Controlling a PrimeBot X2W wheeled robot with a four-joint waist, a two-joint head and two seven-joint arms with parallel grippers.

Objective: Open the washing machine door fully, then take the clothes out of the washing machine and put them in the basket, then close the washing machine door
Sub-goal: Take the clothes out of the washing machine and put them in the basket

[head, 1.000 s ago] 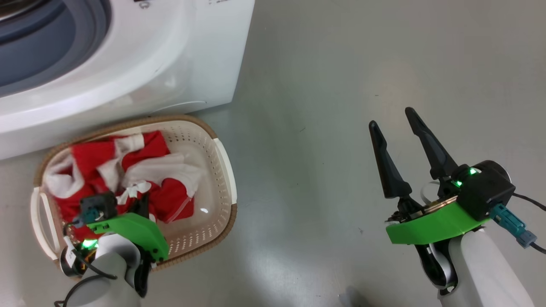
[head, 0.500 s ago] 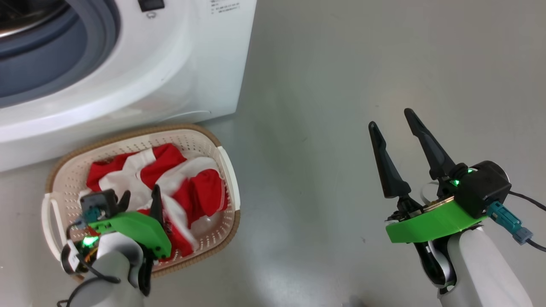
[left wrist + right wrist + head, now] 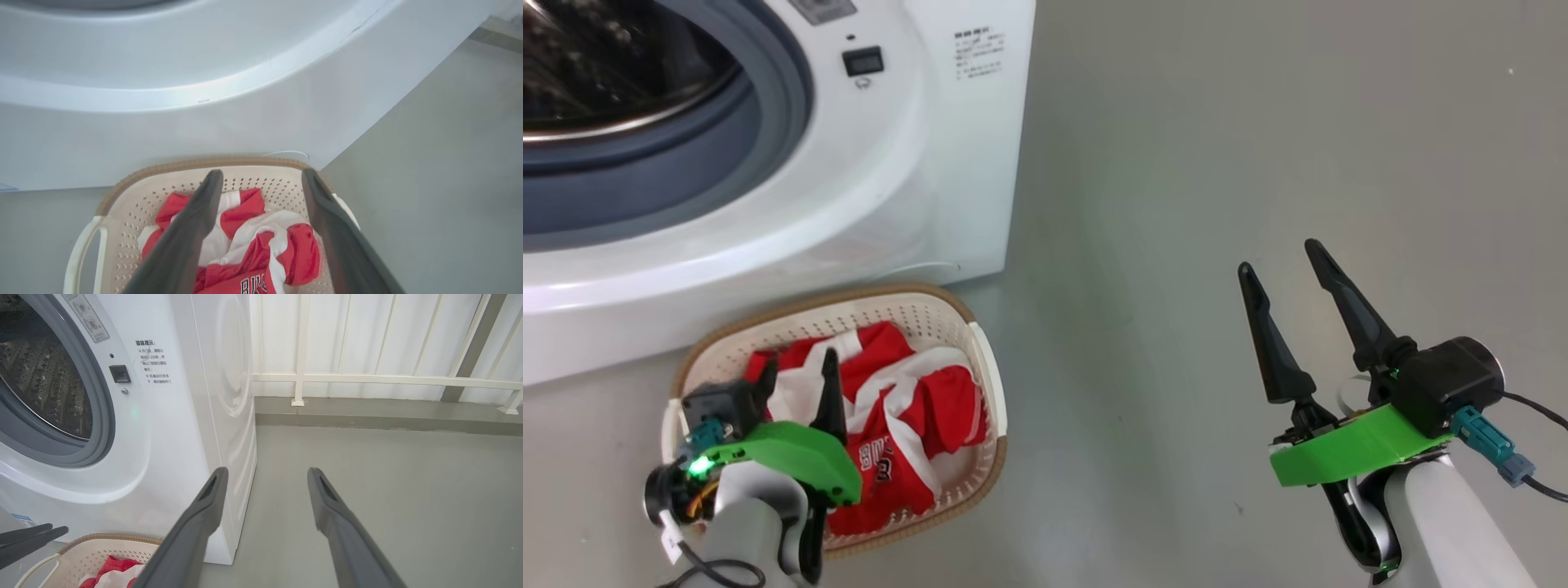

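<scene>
The red and white clothes (image 3: pixel 907 416) lie heaped in the cream basket (image 3: pixel 915 314), which stands on the floor against the front of the white washing machine (image 3: pixel 915 163). My left gripper (image 3: pixel 799 363) hangs open just above the heap with nothing between its fingers. In the left wrist view, the left gripper (image 3: pixel 261 173) frames the clothes (image 3: pixel 253 241) and the basket's brown rim (image 3: pixel 163 167). My right gripper (image 3: pixel 1278 257) is open over bare floor, far right of the basket. The drum opening (image 3: pixel 36 384) is uncovered. The washing machine door is out of view.
Grey floor (image 3: pixel 1176 163) spreads to the right of the machine. A white railing and panelled wall (image 3: pixel 367 377) run behind a low kerb. The right wrist view shows my left gripper's fingers (image 3: pixel 32 535) by the basket (image 3: pixel 110 539).
My left gripper has lifted out of the clothes and stands open above them; the jersey has settled in the basket. The head camera has tilted, showing more of the machine.
</scene>
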